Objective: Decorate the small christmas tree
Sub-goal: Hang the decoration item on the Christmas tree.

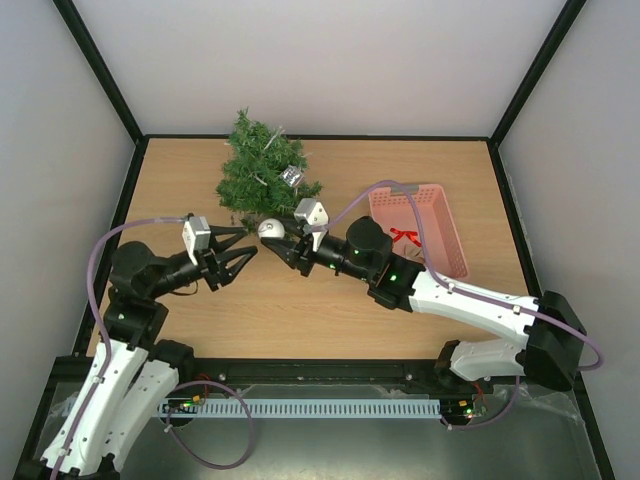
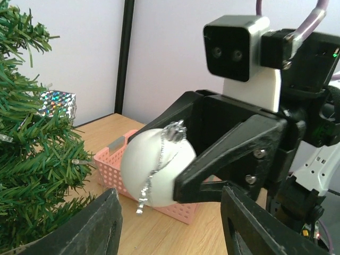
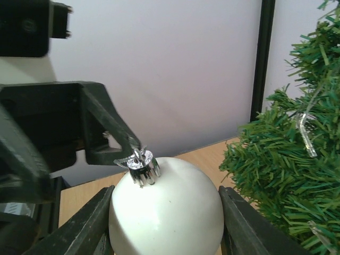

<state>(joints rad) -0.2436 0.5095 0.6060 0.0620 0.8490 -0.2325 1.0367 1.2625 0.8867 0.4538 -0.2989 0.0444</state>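
Wooden table (image 1: pixel 300 320) in view, and the small christmas tree (image 1: pixel 262 172) stands on it at the far edge, left of centre. Over on the right sits a pink basket (image 1: pixel 452 232), well apart from the tree, something red (image 1: pixel 403 237) inside.

Tree (image 1: pixel 258 175) close behind (basket (image 1: pixel 452 236) rightward)

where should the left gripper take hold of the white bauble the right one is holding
Probably by the silver cap and its cord. The right gripper already covers two sides of the white bauble, and the ball is smooth and round, so the cap is the only part standing free. Come in from the open left gripper, which faces it.
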